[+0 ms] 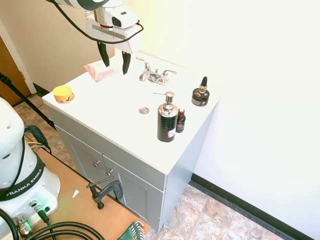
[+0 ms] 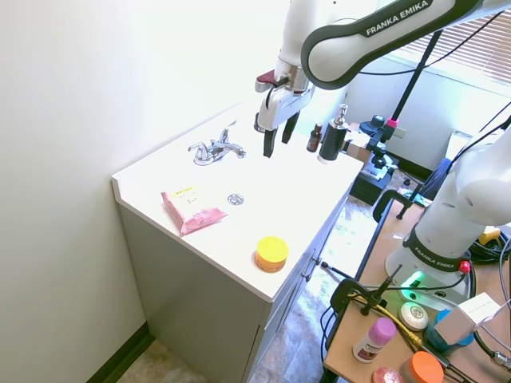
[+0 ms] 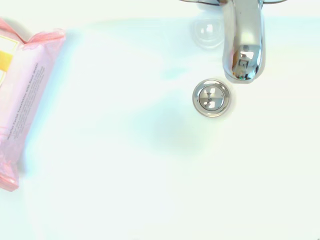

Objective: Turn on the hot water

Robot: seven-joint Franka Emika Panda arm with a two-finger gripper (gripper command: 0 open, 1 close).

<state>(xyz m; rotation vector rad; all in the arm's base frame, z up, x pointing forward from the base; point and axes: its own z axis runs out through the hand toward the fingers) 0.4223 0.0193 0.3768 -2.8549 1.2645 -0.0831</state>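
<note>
Cut off: wrist view shows only the faucet spout, the drain and part of the pink packet; levers out of that picture.
Jaws: gripper spread apart, holding nothing, in the air above the tabletop, touching nothing.
Hot water lever: left end of the faucet, well below the gripper, apart from it.
Count: two levers, one black pump bottle, one small brown bottle, one dark jar, one yellow tin.

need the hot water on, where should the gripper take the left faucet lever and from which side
Best grip the free outer tip of the left chrome lever, coming straight down from above. It's slim and juts away from the faucet, and the open gripper still hangs well above it.
</note>
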